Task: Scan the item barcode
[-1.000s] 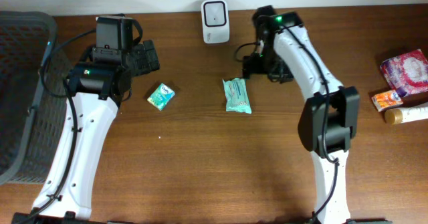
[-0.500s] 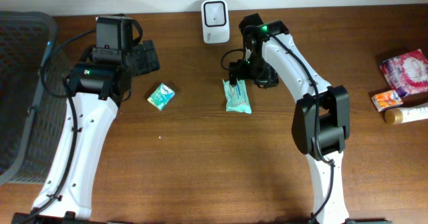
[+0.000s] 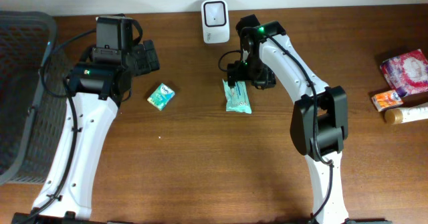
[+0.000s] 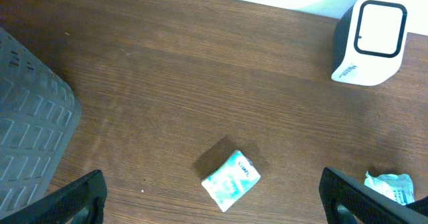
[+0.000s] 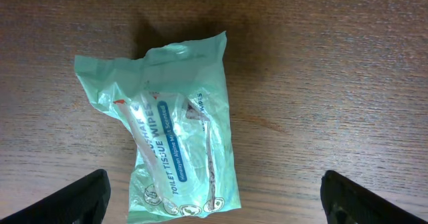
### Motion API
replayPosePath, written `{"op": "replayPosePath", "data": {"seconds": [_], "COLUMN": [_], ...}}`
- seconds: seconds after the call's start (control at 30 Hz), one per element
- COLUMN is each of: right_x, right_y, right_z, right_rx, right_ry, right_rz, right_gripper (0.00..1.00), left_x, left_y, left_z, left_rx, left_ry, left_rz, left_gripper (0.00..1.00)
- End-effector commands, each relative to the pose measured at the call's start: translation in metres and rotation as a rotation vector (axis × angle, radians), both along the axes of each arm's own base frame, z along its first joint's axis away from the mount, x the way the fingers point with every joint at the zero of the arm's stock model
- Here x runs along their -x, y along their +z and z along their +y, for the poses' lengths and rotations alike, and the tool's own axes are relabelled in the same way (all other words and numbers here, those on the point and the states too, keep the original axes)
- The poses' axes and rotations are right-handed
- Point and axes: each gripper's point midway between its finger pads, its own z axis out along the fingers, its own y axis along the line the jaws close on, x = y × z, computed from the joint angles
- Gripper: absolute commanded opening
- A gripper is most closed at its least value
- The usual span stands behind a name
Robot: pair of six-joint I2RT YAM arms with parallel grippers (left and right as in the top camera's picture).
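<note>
While my right claw (image 5: 214, 198) hung wide above the wipes packet (image 5: 177, 134) on the surface (image 5: 334, 63), I saw my left claw (image 3: 144, 57) equally wide near a small pack (image 4: 231, 180).

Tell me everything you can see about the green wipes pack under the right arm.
The wipes pack is a soft, crinkled pale-green plastic pouch with a blue label reading toilet tissue wipes. It lies flat on the wooden table, near the white scanner. The open right claw hangs above it, fingers either side, not gripping.
</note>
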Motion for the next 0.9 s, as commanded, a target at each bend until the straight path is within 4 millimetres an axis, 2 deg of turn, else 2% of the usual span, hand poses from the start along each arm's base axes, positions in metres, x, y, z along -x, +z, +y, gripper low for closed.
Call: {"op": "replayPosePath", "data": {"seconds": [0.0, 0.13, 0.2, 0.27, 0.3, 0.37, 0.4, 0.47, 0.5, 0.57, 0.6, 0.67, 0.7, 0.77, 0.8, 0.87], "right_x": [0.009, 0.011, 0.01, 0.018, 0.02, 0.02, 0.016, -0.009, -0.037, -0.083, -0.119, -0.157, -0.177, -0.203, -0.22, -0.231], "right_y": [-0.014, -0.033, -0.041, -0.054, -0.057, -0.059, -0.056, -0.036, -0.011, 0.023, 0.043, 0.07, 0.093, 0.131, 0.15, 0.154], "right_z": [0.005, 0.031, 0.034, 0.03, 0.03, 0.03, 0.031, 0.032, 0.031, 0.031, 0.032, 0.038, 0.045, 0.052, 0.049, 0.054], "right_rx": [0.009, -0.005, -0.006, 0.004, 0.006, 0.005, -0.001, -0.027, -0.059, -0.113, -0.153, -0.207, -0.244, -0.282, -0.275, -0.298], "right_ry": [0.02, 0.075, 0.077, 0.077, 0.077, 0.077, 0.077, 0.059, 0.036, 0.024, 0.024, 0.014, 0.014, 0.041, 0.01, 0.008], "right_rz": [0.035, -0.009, -0.022, 0.003, 0.008, 0.008, -0.008, -0.081, -0.17, -0.348, -0.503, -0.685, -0.808, -1.005, -1.125, -1.2], "right_gripper": [0.86, 0.67, 0.59, 0.57, 0.53, 0.29, 0.21, 0.14, 0.05, 0.04, 0.04, 0.04, 0.04, 0.04, 0.04, 0.04], "left_x": [0.0, 0.0, 0.0, 0.0, 0.0, 0.001, 0.001, 0.0, 0.0, 0.0, 0.0, 0.0, 0.0, 0.0, 0.0, 0.0], "left_y": [0.003, 0.003, 0.003, 0.003, 0.003, 0.003, 0.003, 0.003, 0.003, 0.003, 0.003, 0.003, 0.003, 0.003, 0.003, 0.003], "left_z": [0.005, 0.005, 0.005, 0.005, 0.005, 0.005, 0.005, 0.005, 0.005, 0.005, 0.005, 0.005, 0.005, 0.005, 0.005, 0.005], "left_rx": [-0.015, -0.015, -0.015, -0.015, -0.015, -0.015, -0.015, -0.015, -0.015, -0.015, -0.015, -0.015, -0.015, -0.015, -0.015, -0.015], "left_ry": [0.006, 0.006, 0.005, 0.006, 0.005, 0.005, 0.006, 0.005, 0.005, 0.006, 0.005, 0.006, 0.005, 0.005, 0.005, 0.005], "left_rz": [-0.008, -0.008, -0.008, -0.008, -0.008, -0.007, -0.007, -0.008, -0.008, -0.008, -0.008, -0.008, -0.008, -0.008, -0.008, -0.008], "left_gripper": [0.99, 0.99, 0.99, 0.99, 0.99, 0.99, 0.99, 0.99, 0.99, 0.99, 0.99, 0.99, 0.99, 0.99, 0.99, 0.99]}}
